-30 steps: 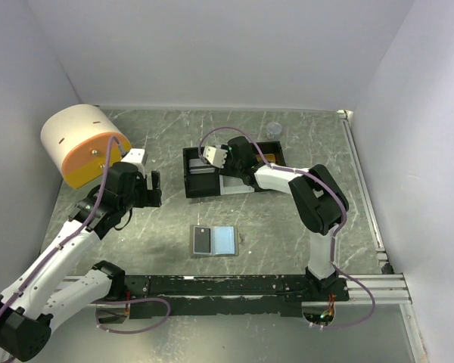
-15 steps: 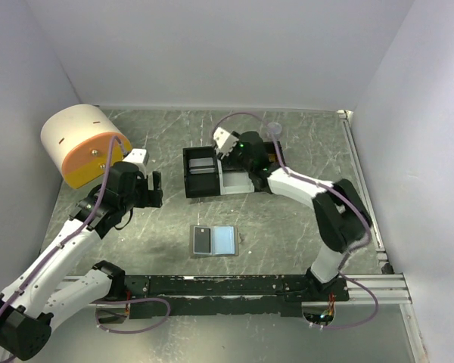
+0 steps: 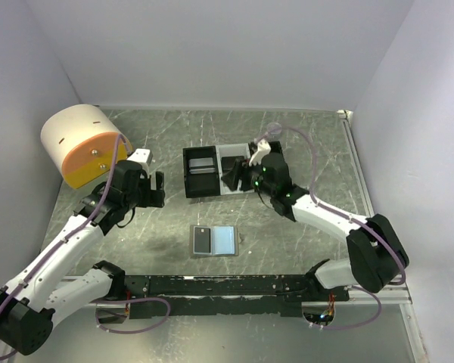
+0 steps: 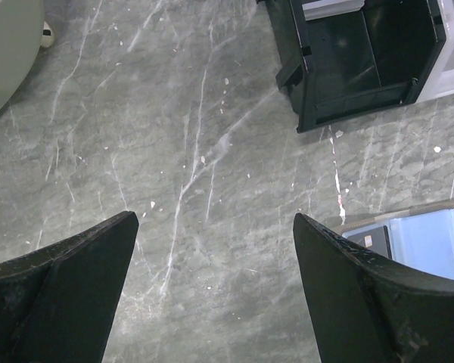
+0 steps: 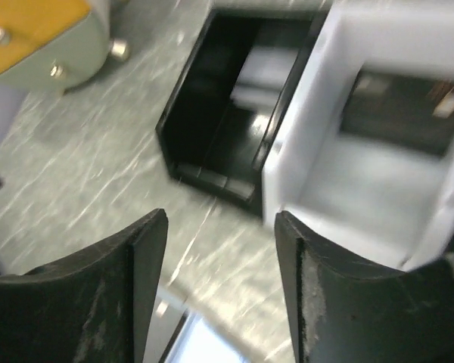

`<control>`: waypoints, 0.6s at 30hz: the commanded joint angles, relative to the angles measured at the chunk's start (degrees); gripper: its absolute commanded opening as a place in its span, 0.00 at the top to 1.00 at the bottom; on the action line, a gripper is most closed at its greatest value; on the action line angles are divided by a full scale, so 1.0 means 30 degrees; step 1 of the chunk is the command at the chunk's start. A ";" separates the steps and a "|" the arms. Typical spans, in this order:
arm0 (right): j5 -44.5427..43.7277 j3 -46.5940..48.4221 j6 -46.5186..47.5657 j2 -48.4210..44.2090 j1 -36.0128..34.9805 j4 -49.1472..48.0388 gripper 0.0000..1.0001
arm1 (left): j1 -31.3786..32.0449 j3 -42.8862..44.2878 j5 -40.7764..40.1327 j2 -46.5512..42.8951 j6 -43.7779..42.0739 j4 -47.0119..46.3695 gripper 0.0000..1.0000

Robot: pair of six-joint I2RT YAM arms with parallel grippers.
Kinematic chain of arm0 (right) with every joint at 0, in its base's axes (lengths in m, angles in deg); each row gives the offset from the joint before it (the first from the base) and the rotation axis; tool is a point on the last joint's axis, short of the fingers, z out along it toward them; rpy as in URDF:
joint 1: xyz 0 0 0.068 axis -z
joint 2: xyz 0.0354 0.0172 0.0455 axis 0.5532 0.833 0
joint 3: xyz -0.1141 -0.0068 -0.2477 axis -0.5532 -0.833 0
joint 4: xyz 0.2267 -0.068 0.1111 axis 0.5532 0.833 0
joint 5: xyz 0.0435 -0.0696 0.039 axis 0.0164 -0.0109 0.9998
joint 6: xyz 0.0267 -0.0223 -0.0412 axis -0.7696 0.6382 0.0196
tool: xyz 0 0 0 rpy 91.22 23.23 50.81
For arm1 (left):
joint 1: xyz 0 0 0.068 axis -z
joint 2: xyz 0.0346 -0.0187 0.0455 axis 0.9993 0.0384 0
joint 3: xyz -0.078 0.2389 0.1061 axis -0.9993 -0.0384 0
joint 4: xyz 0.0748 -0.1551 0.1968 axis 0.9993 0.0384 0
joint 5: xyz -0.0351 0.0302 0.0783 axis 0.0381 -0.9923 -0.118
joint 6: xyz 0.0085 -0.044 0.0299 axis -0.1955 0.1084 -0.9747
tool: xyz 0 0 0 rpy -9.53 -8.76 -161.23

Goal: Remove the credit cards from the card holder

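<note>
I find the table (image 3: 303,136) finished in grey stone with white veining. At its far left lies a cream cylinder (image 3: 79,144) with an orange end face. Mid-table sits a rectangular tray (image 3: 188,174), with one compartment glossy black and the next white.

The left gripper (image 4: 216,227) hangs over bare table, its black fingers spread wide with nothing between. The right gripper (image 5: 221,219) hovers over the tray, jaws parted and empty.

The card holder (image 3: 214,240) lies opened flat nearer the arm bases, well apart from the tray. Its right leaf is smooth pale blue, and its left leaf bears a dark card (image 3: 202,239).
</note>
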 commanded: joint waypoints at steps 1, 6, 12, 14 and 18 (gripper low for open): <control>0.4688 -0.3543 -0.7128 -0.0876 -0.0032 -0.3035 0.37 | -0.0111 0.0044 0.0491 0.0172 -0.0244 -0.0343 0.03; 0.4931 -0.6476 -0.9488 -0.2103 -0.0937 -0.5230 0.37 | -0.0112 0.0111 0.1225 0.0380 -0.0328 -0.0239 0.05; 0.1728 -0.7289 -1.0534 -0.2888 -0.4057 -0.4460 0.42 | -0.0111 -0.0116 0.2931 0.0593 -0.0483 -0.0687 0.05; 0.0261 -0.7145 -1.1152 -0.2688 -0.5239 -0.3556 0.45 | -0.0118 -0.0151 0.3716 0.0701 0.0168 -0.0721 0.05; -0.0945 -0.7702 -1.2314 -0.1916 -0.6540 -0.4381 0.54 | -0.0096 -0.1371 0.7673 0.0561 0.2113 -0.2022 0.07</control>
